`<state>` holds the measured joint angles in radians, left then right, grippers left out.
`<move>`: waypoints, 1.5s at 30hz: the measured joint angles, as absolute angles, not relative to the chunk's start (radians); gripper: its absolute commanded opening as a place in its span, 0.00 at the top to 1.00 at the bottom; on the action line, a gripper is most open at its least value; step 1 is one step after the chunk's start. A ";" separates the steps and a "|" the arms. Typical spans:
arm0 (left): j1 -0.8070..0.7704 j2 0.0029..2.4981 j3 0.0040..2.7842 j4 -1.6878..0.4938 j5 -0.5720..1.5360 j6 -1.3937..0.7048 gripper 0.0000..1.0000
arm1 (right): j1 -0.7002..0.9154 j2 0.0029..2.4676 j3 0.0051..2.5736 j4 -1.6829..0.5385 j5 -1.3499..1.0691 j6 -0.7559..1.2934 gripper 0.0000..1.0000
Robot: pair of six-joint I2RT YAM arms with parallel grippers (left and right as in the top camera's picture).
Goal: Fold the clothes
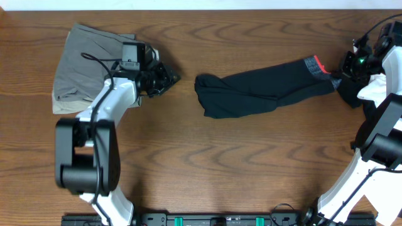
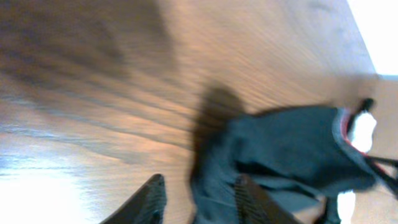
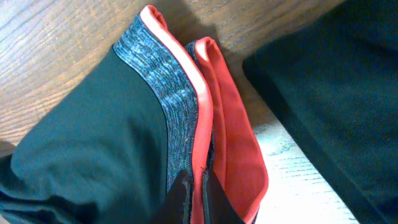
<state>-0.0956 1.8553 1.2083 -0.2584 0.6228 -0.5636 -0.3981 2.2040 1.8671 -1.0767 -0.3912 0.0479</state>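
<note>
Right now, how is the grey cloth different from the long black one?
The grey garment lies in a squarish heap at the left; the black garment stretches long across the middle. The black garment has a red-and-grey band at one end; the grey garment is plain. The right gripper pinches the black garment's band; nothing grips the grey garment. Both lie on the wooden table.

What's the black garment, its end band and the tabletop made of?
Black garment: thin matte knit, probably synthetic; lies limp and creased. End band: heathered grey knit with smooth red trim, likely elastic. Tabletop: wood grain, slight sheen; veneer or laminate, can't tell.
</note>
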 measured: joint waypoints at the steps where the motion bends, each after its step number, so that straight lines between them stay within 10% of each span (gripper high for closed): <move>1: -0.106 1.833 1.208 -0.260 0.628 -0.538 0.44 | -0.398 2.204 1.867 -1.078 -0.391 0.048 0.99; 12: -0.495 1.793 1.209 -0.214 0.521 -0.241 0.19 | -0.398 2.204 1.867 -1.087 -0.388 0.043 0.99; 29: -0.628 1.973 1.211 0.009 0.348 -0.014 0.17 | -0.398 2.204 1.867 -1.097 -0.388 0.040 0.99; 39: -0.611 1.969 1.211 -0.104 0.332 0.001 0.45 | -0.398 2.204 1.867 -1.096 -0.388 0.040 0.99; 40: -0.604 1.968 1.212 -0.126 0.333 0.002 0.43 | -0.398 2.204 1.867 -1.096 -0.388 0.040 0.99; 42: -0.588 1.967 1.212 -0.159 0.334 0.006 0.10 | -0.398 2.204 1.867 -1.095 -0.388 0.040 0.99; 45: -0.572 1.967 1.212 -0.149 0.337 -0.002 0.01 | -0.398 2.204 1.867 -1.095 -0.388 0.040 0.99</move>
